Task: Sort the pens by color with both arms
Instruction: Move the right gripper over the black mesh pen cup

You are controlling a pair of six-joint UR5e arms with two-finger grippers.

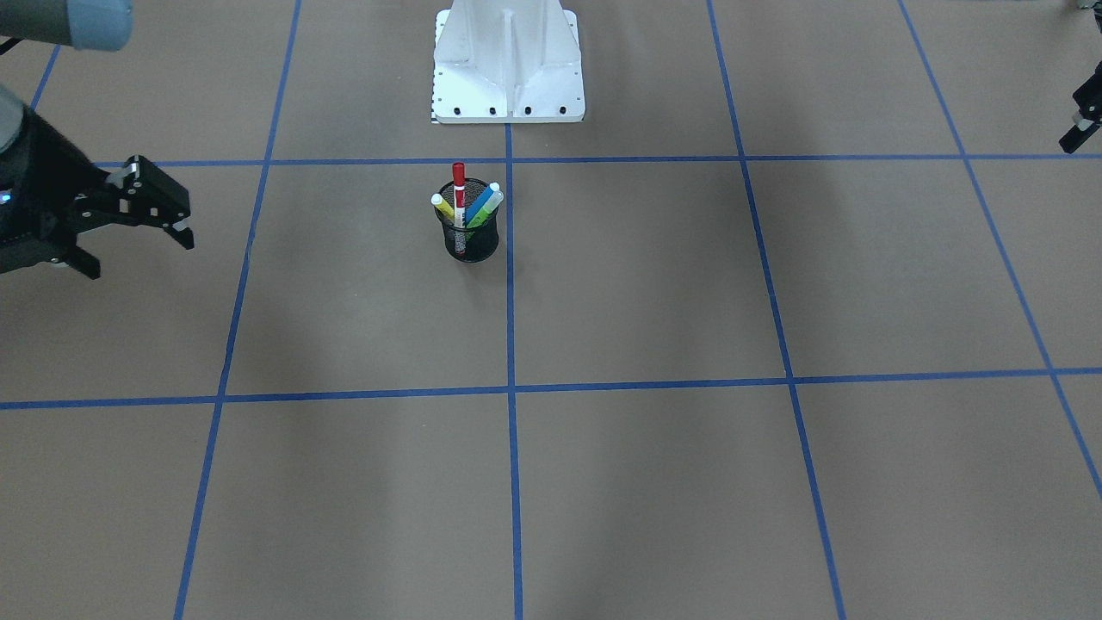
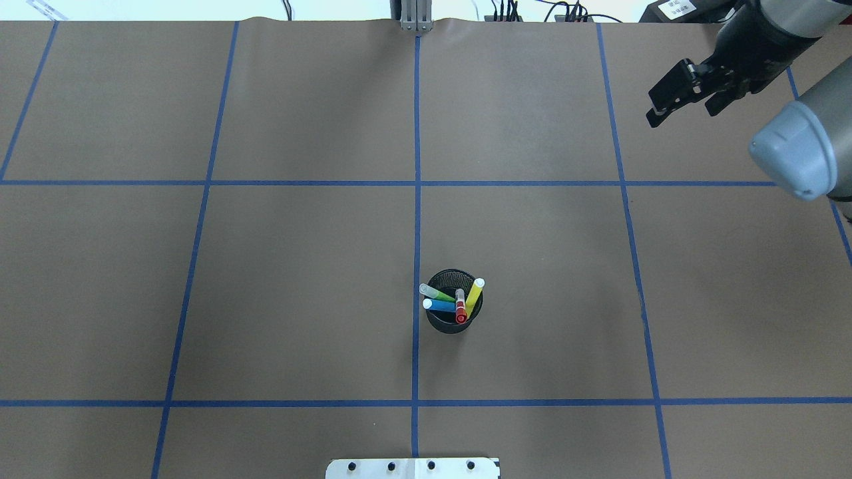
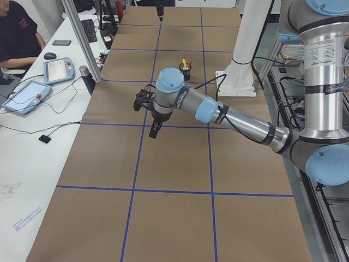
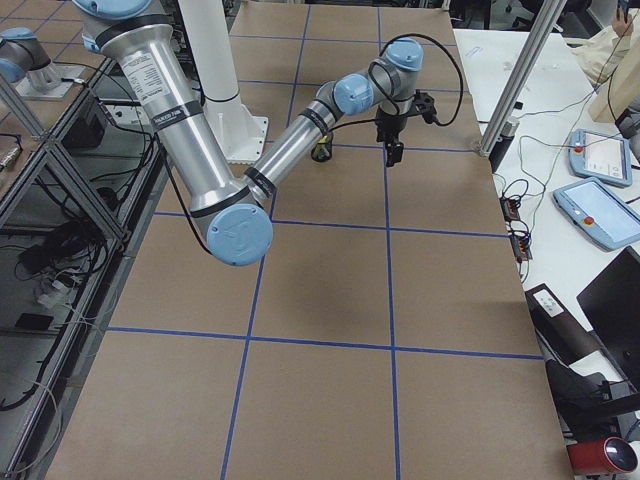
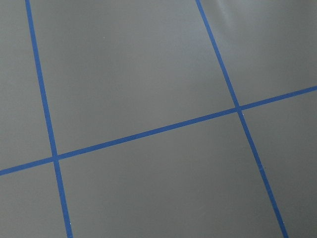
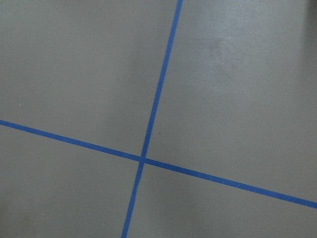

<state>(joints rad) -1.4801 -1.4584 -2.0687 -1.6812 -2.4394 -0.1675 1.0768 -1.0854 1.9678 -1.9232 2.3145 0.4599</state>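
Four pens stand in a black mesh cup [image 1: 470, 241] near the table's middle: red-capped [image 1: 459, 182], blue [image 1: 485, 201], green [image 1: 482, 213] and yellow [image 1: 442, 206]. From overhead the cup [image 2: 436, 322] holds the yellow [image 2: 474, 296], green [image 2: 436, 293], blue [image 2: 439, 305] and red-capped [image 2: 460, 313] pens. My right gripper [image 2: 683, 113] is open and empty, far from the cup; it also shows in the front view [image 1: 136, 250]. My left gripper [image 1: 1076, 136] is cut off by the frame's edge, far on the cup's other side; it is open too.
The white pedestal base [image 1: 508, 77] stands just behind the cup. Blue tape lines [image 2: 416, 183] divide the brown table into squares. An operators' bench with teach pendants [image 3: 24, 95] and a metal post [image 3: 82, 49] runs along one long side of the table.
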